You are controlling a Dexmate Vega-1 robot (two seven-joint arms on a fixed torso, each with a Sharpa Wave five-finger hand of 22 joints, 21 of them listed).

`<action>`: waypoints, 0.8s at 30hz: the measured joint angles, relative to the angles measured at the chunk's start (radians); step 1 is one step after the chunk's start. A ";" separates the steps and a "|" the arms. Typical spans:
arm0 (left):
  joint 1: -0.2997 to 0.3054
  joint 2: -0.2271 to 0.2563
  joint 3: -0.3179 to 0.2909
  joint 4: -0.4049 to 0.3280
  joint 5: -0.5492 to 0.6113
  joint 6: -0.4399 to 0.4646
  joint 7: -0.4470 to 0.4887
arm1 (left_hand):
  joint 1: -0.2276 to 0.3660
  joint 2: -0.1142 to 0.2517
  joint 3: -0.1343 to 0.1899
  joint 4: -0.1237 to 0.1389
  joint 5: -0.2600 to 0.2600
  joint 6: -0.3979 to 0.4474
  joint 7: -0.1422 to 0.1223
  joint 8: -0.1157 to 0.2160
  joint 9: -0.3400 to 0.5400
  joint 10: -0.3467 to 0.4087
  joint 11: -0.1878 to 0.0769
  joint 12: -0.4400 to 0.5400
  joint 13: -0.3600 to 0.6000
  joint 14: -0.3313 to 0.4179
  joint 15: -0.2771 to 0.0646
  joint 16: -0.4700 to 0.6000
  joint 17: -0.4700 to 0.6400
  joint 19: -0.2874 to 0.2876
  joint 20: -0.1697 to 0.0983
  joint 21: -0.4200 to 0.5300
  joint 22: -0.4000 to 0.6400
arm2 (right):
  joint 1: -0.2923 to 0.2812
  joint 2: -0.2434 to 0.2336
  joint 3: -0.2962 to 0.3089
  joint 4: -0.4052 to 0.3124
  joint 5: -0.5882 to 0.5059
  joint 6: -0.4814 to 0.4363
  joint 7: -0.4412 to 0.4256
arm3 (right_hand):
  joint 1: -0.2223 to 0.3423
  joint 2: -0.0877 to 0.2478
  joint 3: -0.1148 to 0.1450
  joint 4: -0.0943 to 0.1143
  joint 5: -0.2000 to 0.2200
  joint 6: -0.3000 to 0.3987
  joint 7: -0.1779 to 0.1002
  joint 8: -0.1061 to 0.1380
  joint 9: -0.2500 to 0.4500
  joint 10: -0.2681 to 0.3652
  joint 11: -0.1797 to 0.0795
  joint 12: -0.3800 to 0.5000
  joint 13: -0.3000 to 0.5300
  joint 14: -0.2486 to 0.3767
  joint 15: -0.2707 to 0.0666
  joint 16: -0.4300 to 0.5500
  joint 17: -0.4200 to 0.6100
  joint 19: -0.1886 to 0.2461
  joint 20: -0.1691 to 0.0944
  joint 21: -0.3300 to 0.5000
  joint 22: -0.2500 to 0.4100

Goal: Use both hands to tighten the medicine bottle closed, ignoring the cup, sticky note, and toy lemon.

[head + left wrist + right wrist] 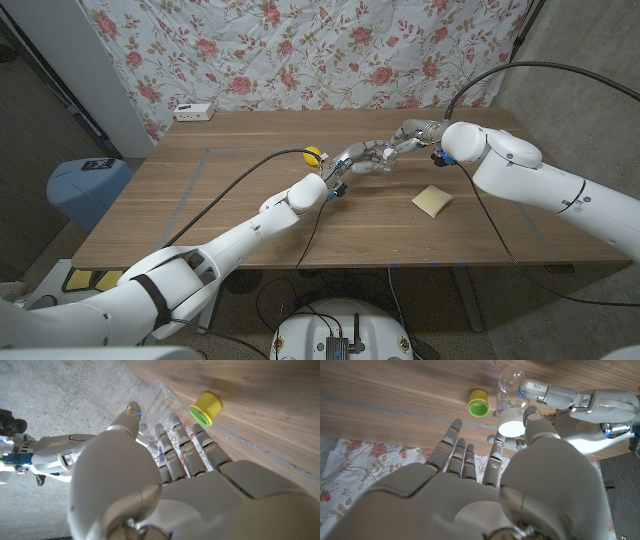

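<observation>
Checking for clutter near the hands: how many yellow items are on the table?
2: a yellow cup lying beside the left hand, and a yellow sticky note nearer the right arm.

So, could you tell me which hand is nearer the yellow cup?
Left. The left hand is just beside the yellow cup; the right hand is farther off, on the left hand's other side.

The right hand (485, 485) occupies the foreground, fingers extended and apart. Beyond its fingertips the left hand (570, 397) grips a clear medicine bottle (511, 382) with a white cap (510, 427). A yellow-green cup (479, 404) lies on the wooden table (395, 390) beside the bottle.
</observation>
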 measured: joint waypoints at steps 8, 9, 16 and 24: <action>0.004 0.003 0.000 -0.007 -0.001 0.005 -0.001 | 0.000 0.000 0.000 0.000 0.000 0.000 0.000 0.000 0.000 0.000 0.000 0.000 0.000 0.000 0.000 0.000 0.000 0.000 0.000 0.000 0.000 | -0.007 0.005 0.000 -0.002 -0.007 -0.007 -0.015 | 0.000 0.000 0.004 0.004 0.000 0.032 0.003 0.011 0.000 0.014 -0.004 0.000 0.000 0.011 -0.011 0.000 0.000 0.011 -0.007 0.004 0.000; 0.005 0.003 0.000 -0.008 -0.001 0.005 -0.001 | 0.000 0.000 0.000 0.000 0.000 0.000 0.000 0.000 0.000 0.000 0.000 0.000 0.000 0.000 0.000 0.000 0.000 0.000 0.000 0.000 0.000 | -0.007 0.005 0.000 -0.002 -0.007 -0.007 -0.016 | 0.000 0.000 0.004 0.004 0.000 0.043 0.001 0.014 0.000 0.018 -0.007 0.000 0.000 0.011 -0.011 0.000 0.000 0.015 -0.007 0.004 0.000; 0.007 0.005 -0.001 -0.012 -0.002 0.009 -0.001 | 0.000 0.000 0.000 0.000 0.000 0.000 0.000 0.000 0.000 0.000 0.000 -0.001 0.000 0.000 0.000 0.000 0.000 0.000 0.000 0.000 0.000 | -0.011 0.008 -0.003 -0.002 -0.013 -0.011 -0.028 | 0.000 0.000 0.004 0.004 0.000 0.072 0.000 0.023 0.000 0.036 -0.011 0.008 0.000 0.027 -0.016 0.008 0.000 0.023 -0.013 0.004 0.000; 0.008 0.005 -0.001 -0.014 -0.003 0.010 -0.001 | 0.000 0.000 0.000 0.000 0.000 0.000 0.000 0.000 0.000 0.000 0.000 -0.001 0.005 0.000 0.000 0.000 0.000 0.000 0.000 0.000 0.000 | -0.015 0.012 -0.006 -0.001 -0.017 -0.015 -0.039 | 0.003 -0.003 0.007 0.007 0.000 0.114 -0.004 0.032 0.000 0.045 -0.020 0.008 0.000 0.033 -0.022 0.008 0.000 0.030 -0.012 0.004 0.002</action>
